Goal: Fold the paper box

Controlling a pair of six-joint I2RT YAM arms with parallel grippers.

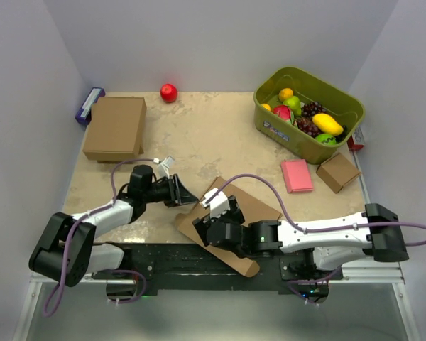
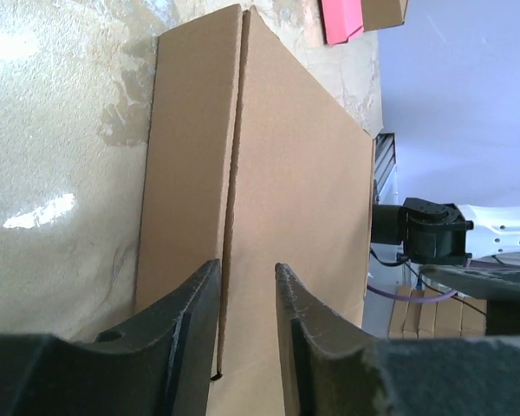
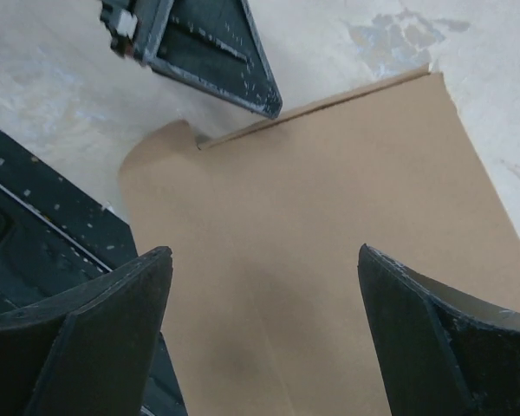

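Now we see paper box [image 1: 254, 206] lying flat at near edge of table [image 1: 199, 135], between both arms. Right gripper [image 3: 262, 253] hangs above it, fingers spread wide, nothing held. Left gripper [image 2: 247, 276] straddles box crease, fingers narrowly apart; we cannot tell whether they pinch cardboard.

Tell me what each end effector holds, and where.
Right end effector: open, nothing held. Left end effector straddles the paper box's crease at its edge; whether it grips cannot be told.
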